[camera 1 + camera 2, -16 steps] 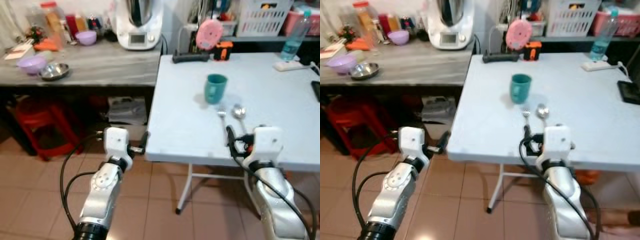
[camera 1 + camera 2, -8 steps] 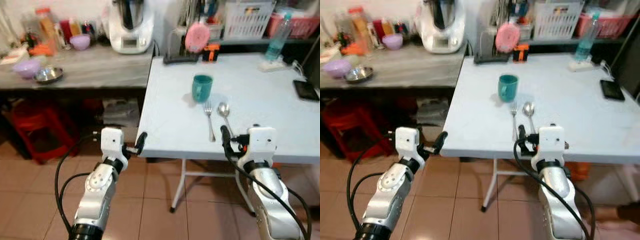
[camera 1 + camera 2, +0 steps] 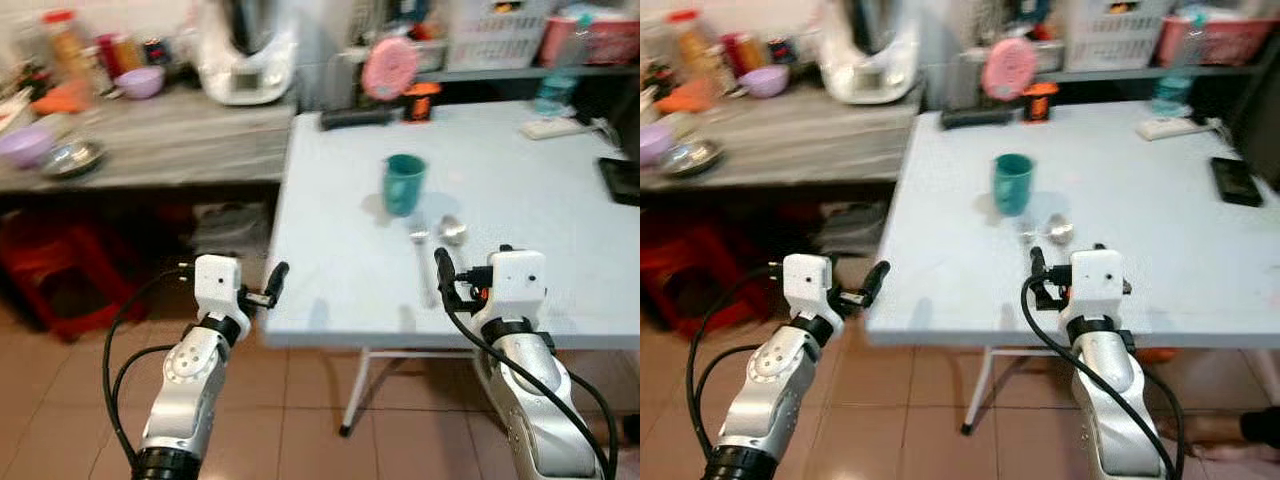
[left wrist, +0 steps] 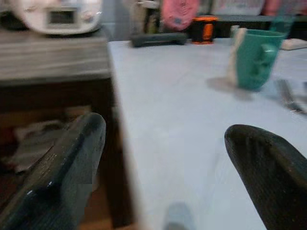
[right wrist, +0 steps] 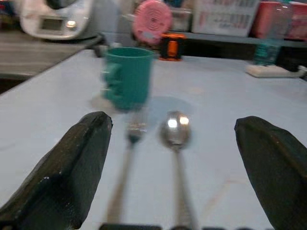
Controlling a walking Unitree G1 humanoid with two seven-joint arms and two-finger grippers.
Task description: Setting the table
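Right now your right gripper [image 3: 441, 275] hangs over the near edge of the white table [image 3: 340, 270], fingers spread wide and holding nothing; in the right wrist view the two black fingers [image 5: 67, 172] frame the fork [image 5: 125, 163] and the spoon [image 5: 176, 143], which lie side by side just beyond them. In the left eye view both pieces sit a little right of centre, with the teal mug [image 3: 403, 183] standing upright just behind their heads. Your left gripper [image 3: 272, 283] is also open wide and empty, hovering off the table's left corner, lower left of centre in that view.

Watch these risks:

- The fork and spoon lie close together. If you reach in with the fingers this wide, you may trap both at once or shove one while closing on the other.
- Both lie flat on a smooth top. A pinch from above could skid the handle away, and the handles point toward the near edge, so a nudge your way could send one to the tiled floor [image 3: 300, 440].
- The mug stands right behind the cutlery heads. Push forward too far and you may knock it over.
- The head views look blurred, so your aim is probably unsettled. Let the picture steady before you commit.
- A black phone [image 3: 1237, 181] lies at the right edge of the table, and a wide swing of the right arm could catch it.
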